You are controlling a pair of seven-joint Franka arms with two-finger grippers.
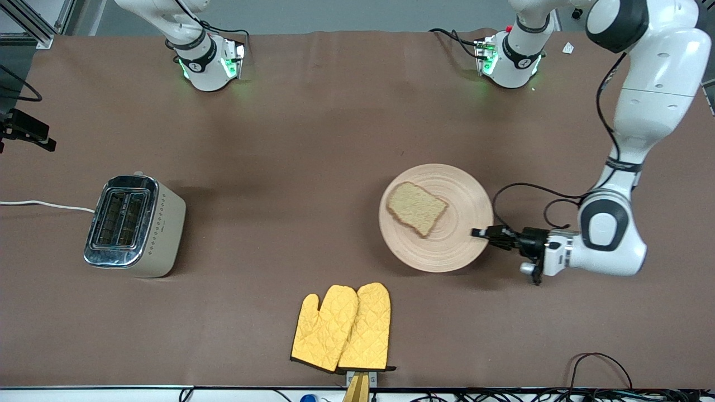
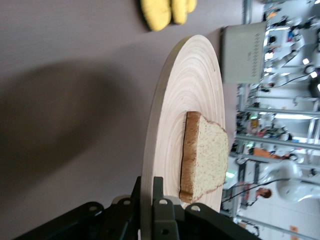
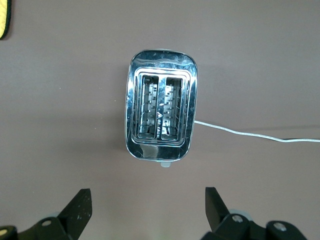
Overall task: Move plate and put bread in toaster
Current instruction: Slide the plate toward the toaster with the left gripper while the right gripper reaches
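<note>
Clamping the rim of the plate (image 1: pixel 447 245) between its fingers, the left tool (image 1: pixel 487 234) comes in level with the table (image 1: pixel 313 134) from the left arm's end; the left wrist view shows one finger (image 2: pixel 167 215) pressed on top of the rim and the other beneath it. The bread (image 1: pixel 416 207) lies flat on the plate, just past its centre from the tool's grip, so any tilt toward the toaster could slide it off. The toaster (image 1: pixel 134 225) stands well apart from the plate, toward the right arm's end, its two slots running away from the front camera. The right tool (image 3: pixel 145 210) hangs over the toaster, fingers spread wide, clearly the closer arm for loading. Yellow oven mitts (image 1: pixel 343 328) lie nearer the front camera than the plate.
</note>
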